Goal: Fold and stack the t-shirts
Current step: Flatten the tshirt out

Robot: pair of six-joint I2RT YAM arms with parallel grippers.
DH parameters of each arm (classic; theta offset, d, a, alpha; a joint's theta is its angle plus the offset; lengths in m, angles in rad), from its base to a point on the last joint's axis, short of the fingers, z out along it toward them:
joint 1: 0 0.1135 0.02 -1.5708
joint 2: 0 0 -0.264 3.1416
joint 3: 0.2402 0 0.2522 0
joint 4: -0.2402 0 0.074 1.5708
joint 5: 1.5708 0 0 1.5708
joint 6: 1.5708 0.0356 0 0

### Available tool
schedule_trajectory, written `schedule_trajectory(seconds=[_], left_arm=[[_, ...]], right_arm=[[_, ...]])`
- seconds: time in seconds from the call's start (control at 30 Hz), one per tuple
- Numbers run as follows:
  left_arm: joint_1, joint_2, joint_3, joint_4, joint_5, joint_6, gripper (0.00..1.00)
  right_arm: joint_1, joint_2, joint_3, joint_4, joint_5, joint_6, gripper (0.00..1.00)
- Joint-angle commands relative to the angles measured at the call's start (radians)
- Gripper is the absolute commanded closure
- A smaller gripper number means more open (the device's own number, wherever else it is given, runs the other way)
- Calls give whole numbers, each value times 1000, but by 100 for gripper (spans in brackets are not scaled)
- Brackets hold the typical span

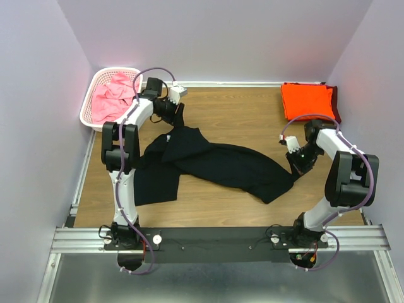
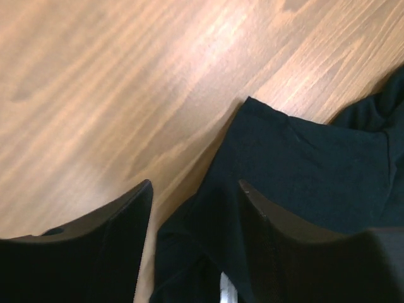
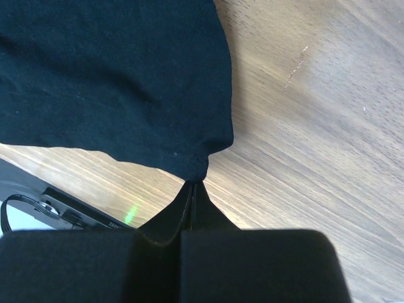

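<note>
The jaws of the left gripper [image 2: 196, 184] are standing spread, one finger on either side of a pointed end of the black t-shirt [image 1: 221, 164]. They are gripping nothing, and I cannot tell whether the fingers are touching the cloth. The jaws of the right gripper [image 3: 192, 187] are pressed together, pinching a corner of the same shirt.

The black t-shirt is lying rumpled on the wooden counter [image 1: 240, 107], to the right of the white basket [image 1: 87, 104] and nearer the arm bases than it. Its long axis is running diagonally. The end between the left gripper's fingers is pointing back toward the basket and lying near its right side. From there the cloth is stretching away from the basket toward the near right, where the right gripper is holding its corner, well apart from the basket. A second flap is trailing from the basket-side end straight toward the arm bases.

Pink t-shirts [image 1: 113, 96] are lying heaped inside the basket. A folded orange t-shirt [image 1: 307, 101] is sitting well apart from the basket, at the opposite far corner.
</note>
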Motion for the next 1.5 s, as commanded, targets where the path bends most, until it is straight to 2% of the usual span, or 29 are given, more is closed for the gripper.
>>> schedule_trajectory(seconds=[0.0, 0.03, 0.07, 0.13, 0.17, 0.23, 0.33, 0.47, 0.5, 0.53, 0.57, 0.6, 0.63, 0.67, 0.73, 0.83, 0.97, 1.17, 1.47], left_arm=[[1, 23, 20, -60, 75, -30, 49], [1, 18, 17, -65, 85, -25, 49], [1, 14, 10, -71, 106, -20, 61], [-1, -8, 5, -100, 132, 9, 74], [-10, -37, -10, -118, 166, 26, 85], [-39, -84, -61, -118, 177, 70, 100], [-100, -212, -139, -105, 140, 153, 100], [-266, -394, -356, -123, 111, 294, 100], [-334, -416, -389, -137, 99, 328, 96], [-376, -436, -418, -166, 99, 383, 96], [-414, -453, -444, -204, 73, 441, 74], [-471, -480, -489, -256, 57, 526, 61], [-476, -497, -510, -262, 47, 543, 47], [-469, -514, -535, -252, 49, 547, 36], [-418, -551, -524, -241, 62, 550, 30], [-332, -556, -475, -247, 80, 559, 29], [-310, -545, -429, -282, 46, 641, 28], [-341, -620, -582, -209, 14, 734, 29], [-447, -551, -576, -187, -3, 771, 29]], right_arm=[[-3, -8, 29, -29, -34, 7, 99], [-3, -6, 31, -29, -35, 7, 99], [-3, -3, 32, -29, -34, 7, 100], [-3, 4, 38, -29, -38, 7, 99], [-3, 9, 40, -29, -40, 7, 100], [-3, 13, 48, -29, -43, 10, 100], [-3, 20, 52, -31, -48, 13, 100], [-3, 24, 55, -32, -52, 16, 99], [-3, 26, 55, -34, -49, 16, 100], [-3, 26, 55, -34, -48, 16, 100], [-3, 26, 54, -35, -45, 16, 100], [-3, 26, 54, -37, -45, 15, 99], [-3, 26, 52, -37, -45, 15, 100], [-3, 26, 54, -37, -45, 15, 99], [-3, 27, 57, -37, -45, 16, 100], [-3, 27, 60, -38, -48, 21, 100], [-3, 32, 63, -43, -49, 21, 99], [-3, 32, 60, -44, -41, 22, 99], [-3, 37, 69, -43, -43, 25, 100]])
